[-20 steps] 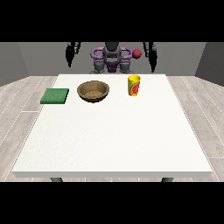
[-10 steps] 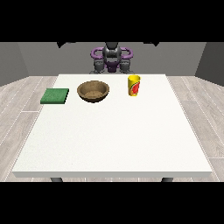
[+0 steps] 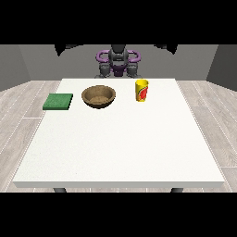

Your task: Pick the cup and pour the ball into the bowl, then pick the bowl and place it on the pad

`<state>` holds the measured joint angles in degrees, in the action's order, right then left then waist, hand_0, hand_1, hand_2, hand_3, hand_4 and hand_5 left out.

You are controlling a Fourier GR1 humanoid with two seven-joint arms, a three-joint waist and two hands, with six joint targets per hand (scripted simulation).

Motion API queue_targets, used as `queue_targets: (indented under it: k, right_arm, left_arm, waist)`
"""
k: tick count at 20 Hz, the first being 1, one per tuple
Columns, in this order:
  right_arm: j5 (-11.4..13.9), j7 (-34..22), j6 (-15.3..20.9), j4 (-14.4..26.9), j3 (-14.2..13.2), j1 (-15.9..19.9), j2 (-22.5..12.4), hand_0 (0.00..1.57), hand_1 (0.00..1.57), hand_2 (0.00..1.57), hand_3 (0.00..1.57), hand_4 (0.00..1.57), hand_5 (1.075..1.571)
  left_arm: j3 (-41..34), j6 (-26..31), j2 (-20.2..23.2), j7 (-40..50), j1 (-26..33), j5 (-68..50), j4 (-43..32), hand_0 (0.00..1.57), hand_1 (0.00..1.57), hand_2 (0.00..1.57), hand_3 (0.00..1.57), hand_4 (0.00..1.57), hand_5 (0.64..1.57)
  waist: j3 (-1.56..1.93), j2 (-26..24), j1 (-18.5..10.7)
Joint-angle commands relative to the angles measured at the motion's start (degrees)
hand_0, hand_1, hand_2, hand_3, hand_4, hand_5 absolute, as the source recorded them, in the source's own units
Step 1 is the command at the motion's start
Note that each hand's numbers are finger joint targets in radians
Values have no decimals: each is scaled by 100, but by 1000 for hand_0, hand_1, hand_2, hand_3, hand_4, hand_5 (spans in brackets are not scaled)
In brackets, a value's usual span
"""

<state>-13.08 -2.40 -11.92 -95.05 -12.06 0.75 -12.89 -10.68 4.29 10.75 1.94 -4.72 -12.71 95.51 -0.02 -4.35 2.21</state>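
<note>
A yellow cup (image 3: 142, 90) with a red patch on its side stands upright on the far part of the white table (image 3: 120, 148). I cannot make out a ball in it. Left of the cup sits a brown wooden bowl (image 3: 98, 96), and it looks empty. The green pad (image 3: 58, 101) lies flat near the table's left edge, beside the bowl. Both arms are raised high and spread wide. The hand at the view's left (image 3: 65, 47) and the hand at the view's right (image 3: 169, 47) show only as dark shapes at the scene's top, far above the objects.
The robot's grey and purple torso (image 3: 118, 62) stands behind the table's far edge. Wide white surface stretches from the objects to the near edge. Wooden floor surrounds the table.
Both arms have swung up and outward from hanging beside the torso to the top of the view. A small red ball seen near the robot's shoulder one second ago is gone from sight.
</note>
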Motion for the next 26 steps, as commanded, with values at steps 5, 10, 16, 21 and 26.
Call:
queue_targets:
  k: [5, 10, 16, 21, 26]
  right_arm:
    - [307, 895, 22, 519, 83, 352, 255, 0, 0, 0, 0, 0, 1570]
    - [264, 1252, -279, 593, -15, 402, 73, 0, 0, 0, 0, 0, 1571]
    - [43, 1115, -353, 774, -226, 673, -65, 0, 0, 0, 0, 0, 1570]
    - [-55, 1590, -729, 1109, -366, 628, -197, 0, 0, 0, 0, 0, 1570]
    - [170, 2015, -607, 1552, -371, 919, -153, 0, 0, 0, 0, 0, 1571]
  left_arm:
    - [238, -63, -456, -1600, -156, 586, -782, 0, 0, 0, 0, 0, 1527]
    - [181, -320, -736, -2734, -290, 882, -1830, 0, 0, 0, 0, 0, 1523]
    - [355, -746, -1058, -3591, -685, 1269, -3050, 0, 0, 0, 0, 0, 1523]
    - [-119, -588, -668, -4280, -1323, 1095, -4216, 0, 0, 0, 0, 0, 1518]
    - [-190, -587, -667, -4908, -1706, 1080, -4922, 0, 0, 0, 0, 0, 1520]
  waist:
    - [1, 884, -44]
    - [0, 1211, 239]
    - [1, 1345, 383]
    - [1, 1602, 480]
    - [0, 1931, 364]
